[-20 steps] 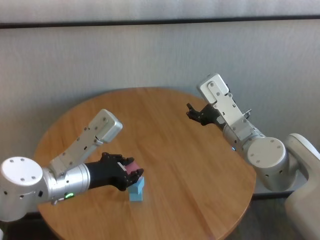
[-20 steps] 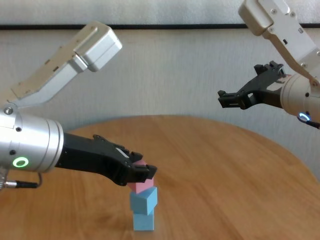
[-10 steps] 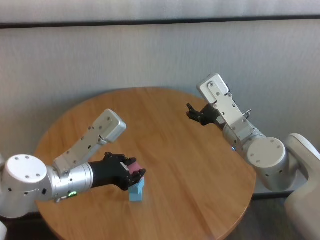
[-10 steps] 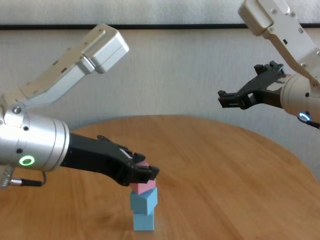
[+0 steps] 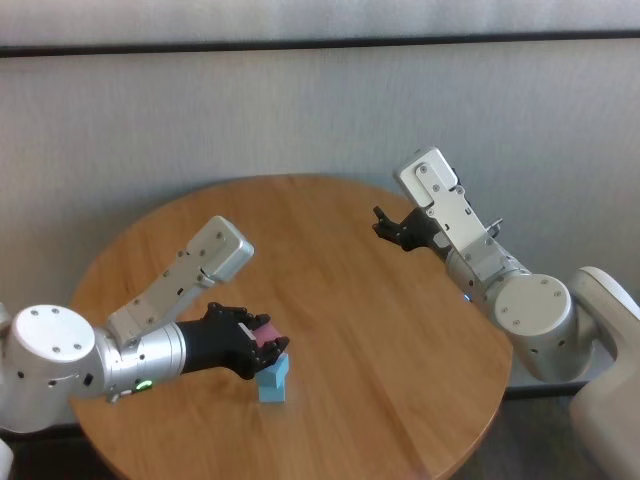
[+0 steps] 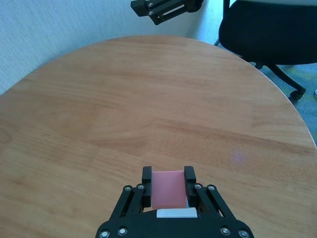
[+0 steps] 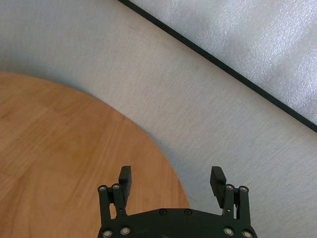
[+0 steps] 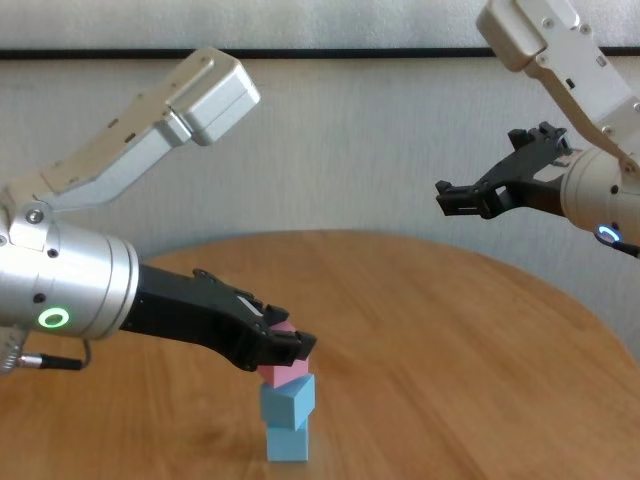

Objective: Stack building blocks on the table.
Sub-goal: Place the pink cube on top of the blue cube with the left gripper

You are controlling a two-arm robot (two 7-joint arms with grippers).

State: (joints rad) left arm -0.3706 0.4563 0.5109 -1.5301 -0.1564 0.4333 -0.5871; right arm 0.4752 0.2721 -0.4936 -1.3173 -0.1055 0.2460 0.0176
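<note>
Left end effector [image 8: 283, 344]: clamped on the pink block [image 8: 284, 371], one finger on each of two opposite faces; the left wrist view shows the same grip on the pink block [image 6: 168, 189]. It reaches in low over the near part of the bench [image 8: 450, 340].
Pink block: top of the stack, sitting on or just above the upper blue block [image 8: 288, 401]; contact between the two cannot be confirmed.
Upper blue block: rests on the lower blue block [image 8: 287, 443], visibly twisted about the vertical, so its corners overhang the block beneath.
Lower blue block: flat on the bench, a little in front of its middle. In the head view the pair reads as one blue column [image 5: 274, 378] just beyond the fingers.
Risk, release: if the fingers part unevenly, one pad may drag the pink block sideways and off the twisted support.
Risk, retreat: the fingers sit close above the upper blue block; a withdrawal along the arm's line instead of upward could clip it and topple the column.
Risk, press: pushing down further on a skewed middle block could rotate it and shed the top cube.
Right end effector [image 8: 490, 192]: fingers apart, holding nothing, parked high over the far right rim of the bench [image 7: 74, 148], well apart from the stack; no hazard expected from it.
</note>
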